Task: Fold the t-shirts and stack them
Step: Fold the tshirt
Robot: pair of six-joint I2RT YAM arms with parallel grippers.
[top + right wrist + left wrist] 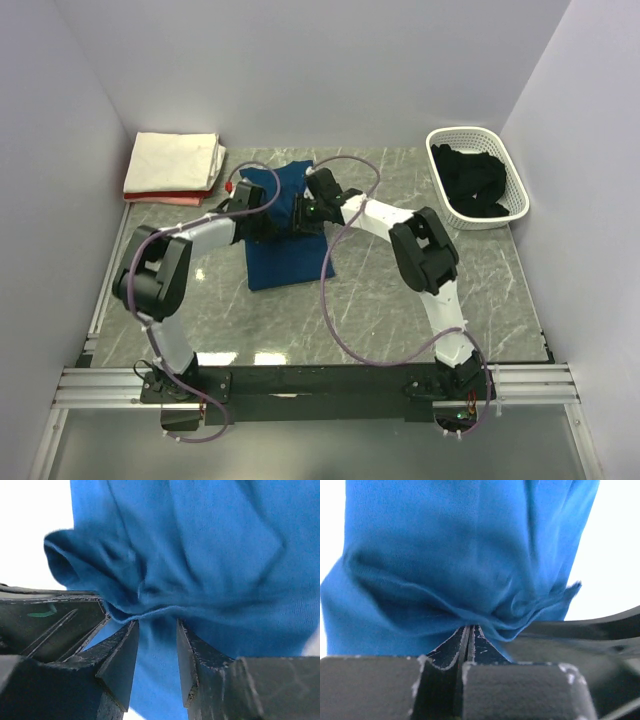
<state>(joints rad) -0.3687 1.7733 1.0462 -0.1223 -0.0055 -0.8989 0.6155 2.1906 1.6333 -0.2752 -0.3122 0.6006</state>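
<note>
CENTRE: blocked by crumpled navy blue cloth t-shirt [285, 258], with black-and-white left arm [150, 275] and right arm [425, 250] meeting over it | 10 O'CLOCK: folded stack of cream-white and pink-red cloth shirts [175, 162] | 2 O'CLOCK: white plastic lattice basket [487, 221] holding black cloth shirt [472, 180] | 5 O'CLOCK: purple cable loop [325, 292] | 4 AND 8 O'CLOCK: bare grey marble tabletop [510, 290], passable

Navy shirt [285, 262] bunched mid-table; cream shirt [175, 160] folded atop pink shirt [160, 197]

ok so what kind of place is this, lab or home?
Looks like a robot lab cell, not a home: plain white enclosure walls, an aluminium rail at the near edge, and a marble-pattern tabletop with a blue t-shirt, folded t-shirts and a basket.
</note>
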